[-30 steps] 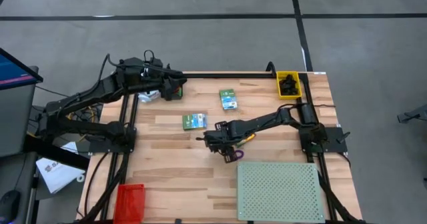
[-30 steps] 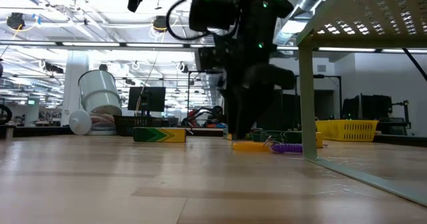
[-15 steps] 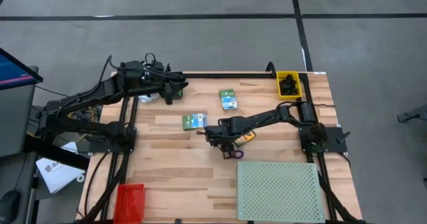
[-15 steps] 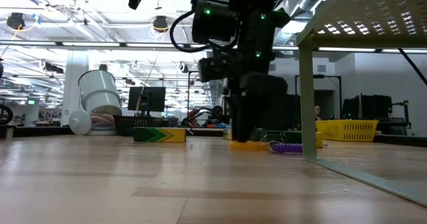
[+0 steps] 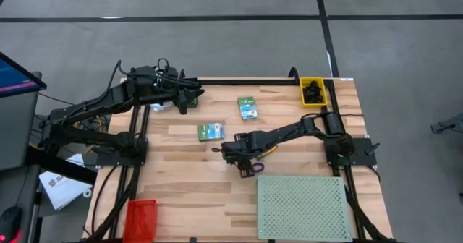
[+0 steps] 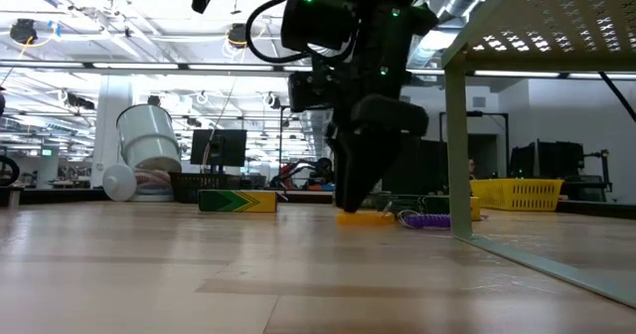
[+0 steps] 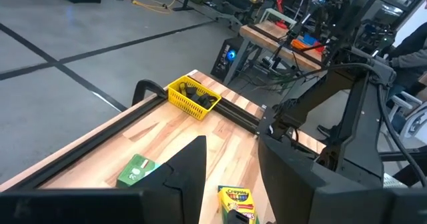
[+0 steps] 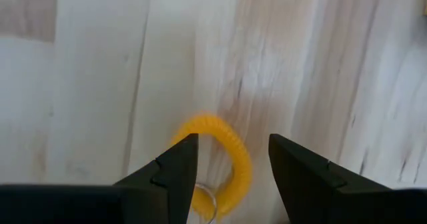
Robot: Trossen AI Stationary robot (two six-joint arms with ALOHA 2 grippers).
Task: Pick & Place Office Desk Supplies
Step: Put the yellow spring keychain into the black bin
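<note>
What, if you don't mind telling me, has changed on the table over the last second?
The right end effector, fingers open, has shifted slightly over the orange ring and now straddles it without gripping. The left end effector drew back slightly at the table's far-left corner. The green boxes, purple ring and yellow bin stayed put.

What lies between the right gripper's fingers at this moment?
In the right wrist view, the open right gripper has part of the orange ring between its fingers, lying on the table.
</note>
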